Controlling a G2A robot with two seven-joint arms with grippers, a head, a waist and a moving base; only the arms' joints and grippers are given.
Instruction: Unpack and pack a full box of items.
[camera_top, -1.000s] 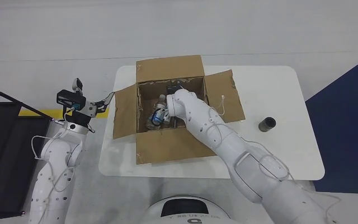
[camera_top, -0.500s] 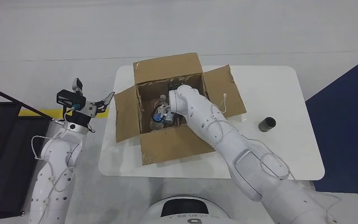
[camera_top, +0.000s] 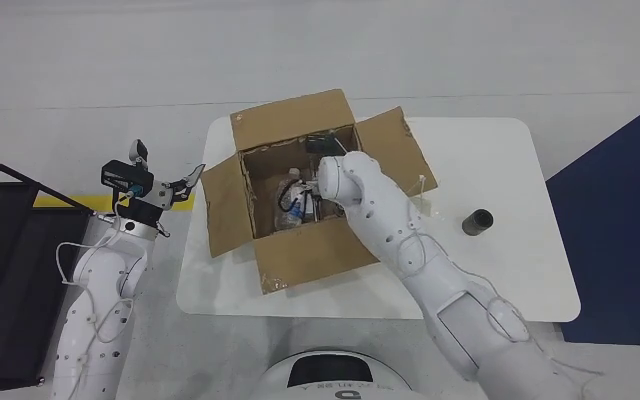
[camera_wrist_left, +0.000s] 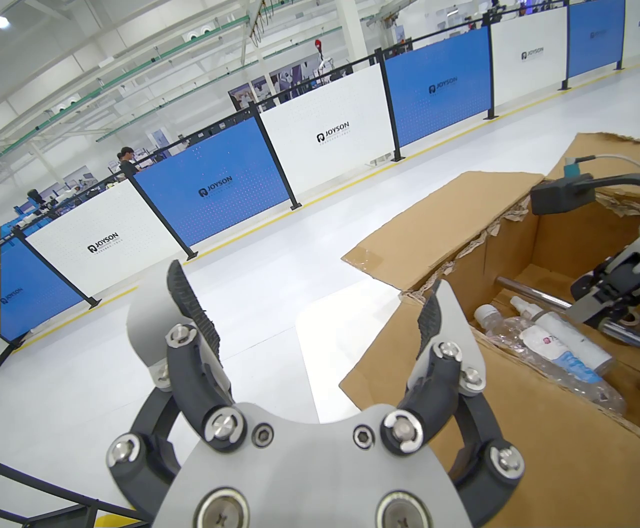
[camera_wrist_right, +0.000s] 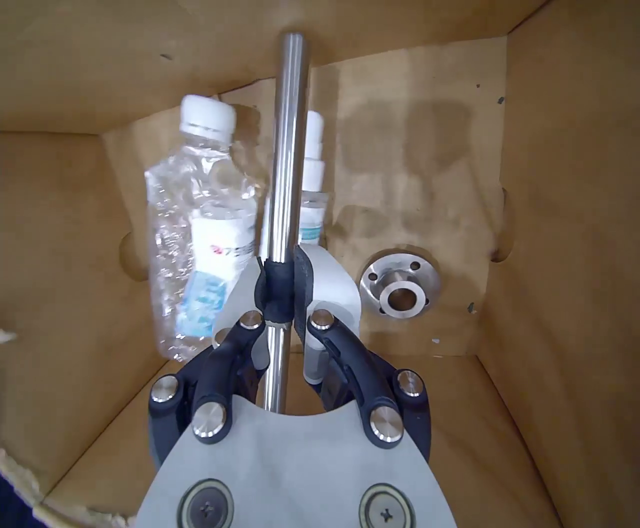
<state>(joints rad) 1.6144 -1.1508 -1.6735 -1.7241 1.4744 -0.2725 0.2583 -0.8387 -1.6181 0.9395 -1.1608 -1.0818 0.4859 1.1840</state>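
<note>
An open cardboard box (camera_top: 290, 250) stands on the white table (camera_top: 480, 260). Inside it my right gripper (camera_wrist_right: 282, 280) is shut on a polished steel rod (camera_wrist_right: 287, 140), held above the box floor. Under the rod lie a clear water bottle (camera_wrist_right: 190, 220) with a white cap and a small white bottle (camera_wrist_right: 314, 165). A round steel flange (camera_wrist_right: 400, 290) rests on the box floor beside them. My left gripper (camera_wrist_left: 315, 305) hangs open off the table's left side, apart from the box (camera_wrist_left: 550, 450), with nothing between its fingers. The rod (camera_wrist_left: 535, 295) and bottles (camera_wrist_left: 560, 345) also show in the left wrist view.
A dark cylinder (camera_top: 477, 221) stands on the table's right part. The box flaps (camera_top: 290, 118) are spread outward on all sides. A black frame (camera_top: 20, 260) stands left of the table, near my left arm.
The right arm has risen a little inside the box with the rod, and the box has turned and slid slightly on the table. The left arm has kept still.
</note>
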